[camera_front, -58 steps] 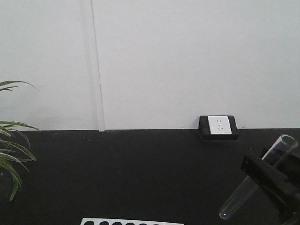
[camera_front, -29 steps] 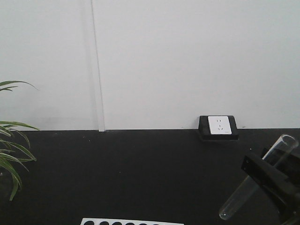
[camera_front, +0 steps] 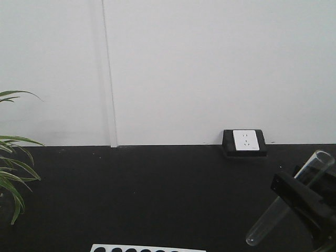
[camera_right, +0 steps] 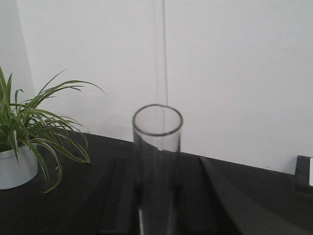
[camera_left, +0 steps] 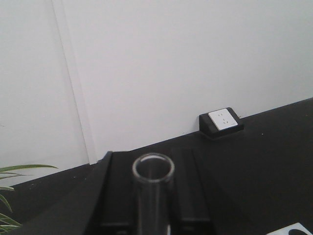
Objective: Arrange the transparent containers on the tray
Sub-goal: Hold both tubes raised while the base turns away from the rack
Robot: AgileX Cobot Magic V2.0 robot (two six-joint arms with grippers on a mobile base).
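Left pincer (camera_left: 149,164) closed on left tube (camera_left: 152,200), open rim toward the camera. Right pincer (camera_front: 290,195) pinching right tube (camera_front: 265,223) mid-length, tilted, held over the worktop (camera_front: 157,194). Thin glass, likely light, stiff, slick and brittle, so grip mid-body with low force. Tray only partly in view.

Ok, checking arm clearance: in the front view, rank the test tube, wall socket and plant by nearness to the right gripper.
1. test tube, held in the right gripper.
2. wall socket, up-left against the wall.
3. plant, far left edge.
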